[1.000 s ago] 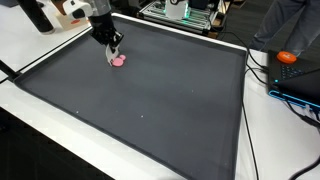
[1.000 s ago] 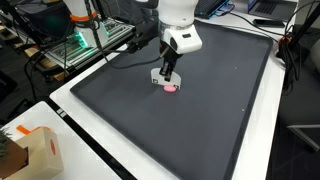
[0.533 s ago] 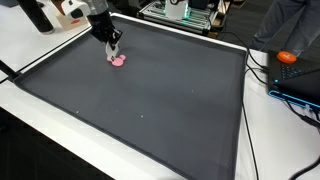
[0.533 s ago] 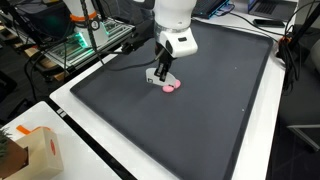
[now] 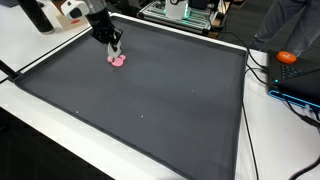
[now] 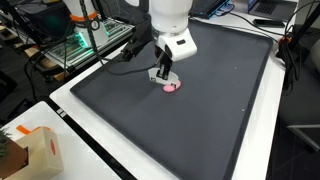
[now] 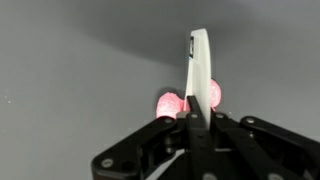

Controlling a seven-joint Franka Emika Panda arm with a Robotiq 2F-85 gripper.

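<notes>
A small pink lump lies on the dark mat well in from its corners. My gripper hangs right over it, pointing down. In the wrist view the gripper is shut on a thin white flat tool that sticks out beyond the fingertips. The tool's blade crosses the pink lump, whose two lobes show on either side of it. Whether the tool's tip touches the lump or the mat I cannot tell.
The mat has a dark border on a white table. An orange object and a blue-edged device with cables sit beyond one side. An equipment rack and a cardboard box stand off another side.
The arm has shifted slightly sideways over the pink lump, with the white tool still held. The lump itself has stayed in place.
</notes>
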